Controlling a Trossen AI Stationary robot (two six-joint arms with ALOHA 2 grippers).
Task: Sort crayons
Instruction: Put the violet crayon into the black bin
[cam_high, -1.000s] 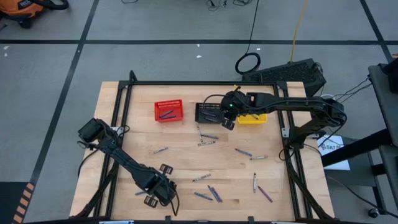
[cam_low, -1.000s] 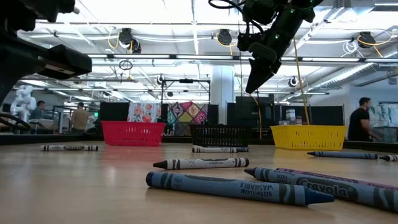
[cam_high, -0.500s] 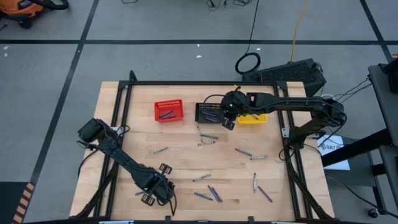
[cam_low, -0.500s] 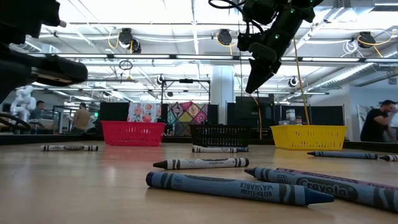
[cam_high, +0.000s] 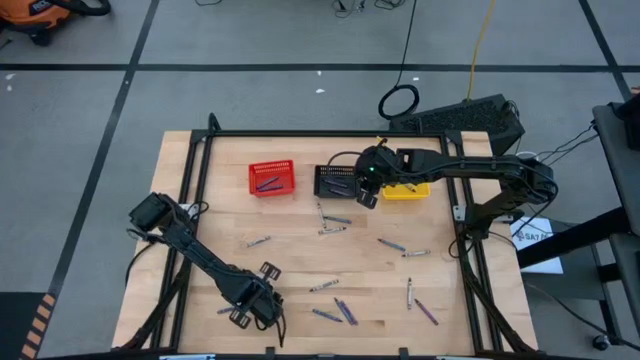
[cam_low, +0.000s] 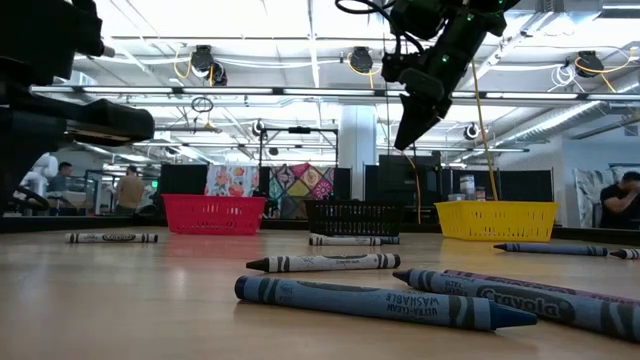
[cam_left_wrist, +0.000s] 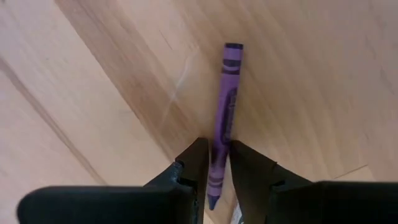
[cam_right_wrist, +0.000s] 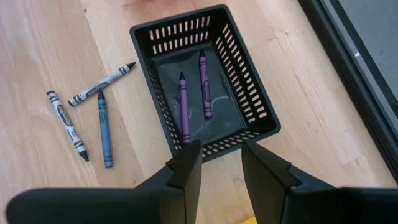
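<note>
Near the table's front left, my left gripper (cam_left_wrist: 217, 144) points straight down over a purple crayon (cam_left_wrist: 227, 87) that lies flat on the wood. Its fingers are open and stand on either side of the crayon's near half, and no touch shows. My right gripper (cam_right_wrist: 214, 158) hangs open with nothing in it above the black basket (cam_right_wrist: 249, 74), which holds two purple crayons (cam_right_wrist: 193, 93). More crayons (cam_high: 335, 220) in blue, purple and grey lie scattered over the table.
The red basket (cam_high: 271, 178), the black basket (cam_high: 335, 180) and the yellow basket (cam_high: 405, 190) stand in a row at the far side. Loose crayons (cam_high: 340, 310) lie just right of my left gripper (cam_high: 255, 300). A black frame (cam_high: 190, 200) edges the table.
My left gripper has sunk toward the table over the purple crayon and rolled a little about its own axis.
</note>
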